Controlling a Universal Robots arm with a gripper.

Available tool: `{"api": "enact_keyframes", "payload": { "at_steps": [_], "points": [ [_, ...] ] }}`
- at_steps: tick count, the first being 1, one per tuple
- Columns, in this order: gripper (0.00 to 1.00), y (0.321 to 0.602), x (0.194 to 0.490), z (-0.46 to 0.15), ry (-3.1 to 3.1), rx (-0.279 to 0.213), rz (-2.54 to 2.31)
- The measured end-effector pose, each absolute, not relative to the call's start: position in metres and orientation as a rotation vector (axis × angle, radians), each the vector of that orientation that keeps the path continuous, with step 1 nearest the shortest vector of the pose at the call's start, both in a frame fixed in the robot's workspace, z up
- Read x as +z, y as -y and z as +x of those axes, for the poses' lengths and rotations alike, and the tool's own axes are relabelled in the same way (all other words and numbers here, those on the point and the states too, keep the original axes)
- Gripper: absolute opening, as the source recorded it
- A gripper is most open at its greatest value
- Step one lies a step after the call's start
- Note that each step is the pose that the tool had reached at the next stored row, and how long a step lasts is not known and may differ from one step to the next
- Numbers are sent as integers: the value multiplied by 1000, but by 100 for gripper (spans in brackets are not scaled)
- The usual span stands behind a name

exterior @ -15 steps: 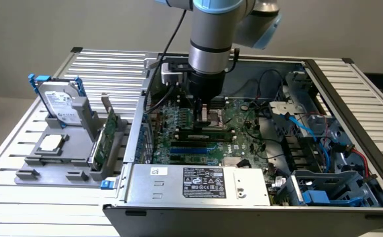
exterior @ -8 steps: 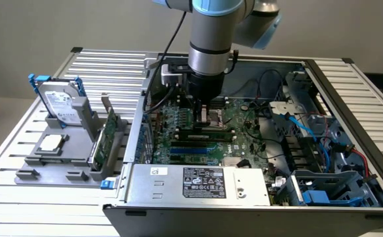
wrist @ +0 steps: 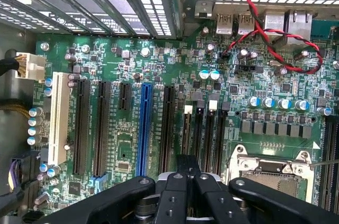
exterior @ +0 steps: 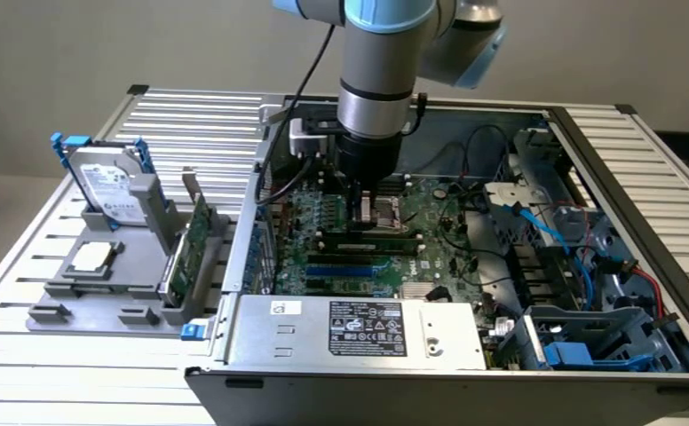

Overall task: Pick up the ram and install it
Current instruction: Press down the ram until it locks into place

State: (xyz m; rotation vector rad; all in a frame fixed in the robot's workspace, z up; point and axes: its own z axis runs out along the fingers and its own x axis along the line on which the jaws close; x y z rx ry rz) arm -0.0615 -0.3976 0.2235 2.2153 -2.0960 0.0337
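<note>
The ram [exterior: 375, 240] is a long, narrow green stick with dark chips. In the exterior view it stands on edge on the motherboard [exterior: 439, 253], running 9 to 3 o'clock, at 6 o'clock of the CPU socket [exterior: 383, 211].

I hung low over the motherboard [exterior: 357, 240], hemmed by the case wall [exterior: 256, 222], drive cage [exterior: 558, 222] and power supply [exterior: 357, 328], open only above.

The robot arm [exterior: 376, 62] reached straight down, wrist vertical, and its black gripper [wrist: 186, 181] pointed downward with fingers closed together.
</note>
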Motion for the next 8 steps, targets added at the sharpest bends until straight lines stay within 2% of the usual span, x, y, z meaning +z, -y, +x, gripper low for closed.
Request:
{"api": "enact_keyframes", "payload": {
  "at_steps": [8],
  "points": [
    [11,397,233,-61,2091,23,2210]
  ]
}}
